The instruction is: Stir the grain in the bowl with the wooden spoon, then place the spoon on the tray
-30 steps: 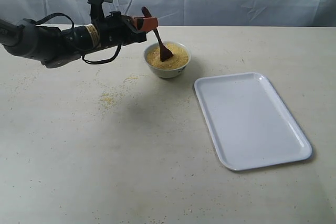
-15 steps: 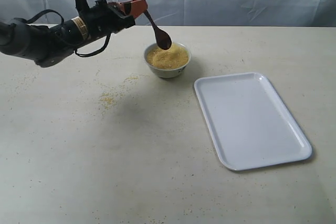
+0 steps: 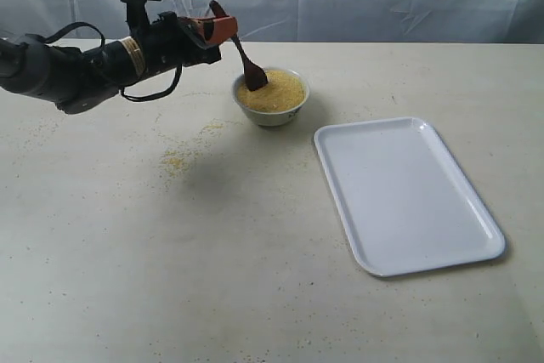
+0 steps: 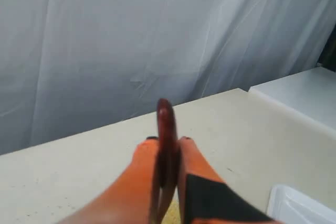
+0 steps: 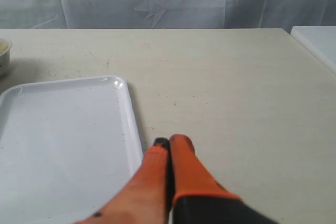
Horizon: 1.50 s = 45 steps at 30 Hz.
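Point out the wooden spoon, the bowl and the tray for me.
wooden spoon (image 3: 255,80), exterior view, on its dark scoop.
bowl (image 3: 274,116), exterior view, on its white outer wall.
tray (image 3: 408,197), exterior view, on the bare middle of its floor.

L arm (image 3: 68,70) stretched out near-level, L fingers (image 3: 212,28) pinched tight. R fingers (image 5: 184,169) pressed together, tips touching.

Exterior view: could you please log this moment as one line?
phase: stirring | left pincer: shut on wooden spoon | scoop: dipped in grain in bowl | right pincer: shut, empty | tray: no spoon
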Each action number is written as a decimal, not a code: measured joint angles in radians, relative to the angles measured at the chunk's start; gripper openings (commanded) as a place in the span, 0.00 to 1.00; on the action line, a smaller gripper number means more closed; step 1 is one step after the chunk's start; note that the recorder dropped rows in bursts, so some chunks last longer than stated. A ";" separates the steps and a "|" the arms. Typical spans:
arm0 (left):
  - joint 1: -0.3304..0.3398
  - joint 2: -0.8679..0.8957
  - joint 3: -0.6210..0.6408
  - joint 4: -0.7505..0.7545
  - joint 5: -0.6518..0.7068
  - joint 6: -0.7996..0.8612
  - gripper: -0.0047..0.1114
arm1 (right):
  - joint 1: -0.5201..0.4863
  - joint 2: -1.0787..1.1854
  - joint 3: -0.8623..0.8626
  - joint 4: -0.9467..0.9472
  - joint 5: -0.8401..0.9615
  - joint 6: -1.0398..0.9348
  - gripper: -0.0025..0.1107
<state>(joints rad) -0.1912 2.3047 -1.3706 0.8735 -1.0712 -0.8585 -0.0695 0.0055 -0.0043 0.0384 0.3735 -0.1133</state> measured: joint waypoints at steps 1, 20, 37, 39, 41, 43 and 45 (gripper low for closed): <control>0.000 0.009 0.000 0.000 -0.012 -0.010 0.04 | 0.000 0.000 0.000 0.000 0.000 0.000 0.01; 0.043 -0.044 0.001 -0.048 -0.053 -0.107 0.04 | 0.000 0.000 0.000 0.000 0.000 0.000 0.01; -0.001 0.065 0.001 -0.027 -0.045 -0.063 0.04 | 0.000 0.000 0.000 0.000 0.000 0.000 0.01; -0.001 0.063 0.001 -0.022 -0.043 -0.063 0.04 | 0.000 0.000 0.000 0.000 0.000 0.000 0.01; -0.001 0.049 0.001 -0.013 -0.032 -0.063 0.04 | 0.000 0.000 0.000 0.000 0.000 0.000 0.01; -0.001 0.023 0.002 -0.001 -0.002 -0.048 0.04 | 0.000 0.000 0.000 0.000 0.000 0.000 0.01; -0.002 -0.011 0.002 -0.001 0.025 -0.028 0.04 | 0.000 0.000 0.000 0.000 0.000 0.000 0.01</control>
<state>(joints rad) -0.1933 2.2936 -1.3684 0.8724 -1.0466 -0.8861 -0.0695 0.0055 -0.0043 0.0384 0.3735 -0.1133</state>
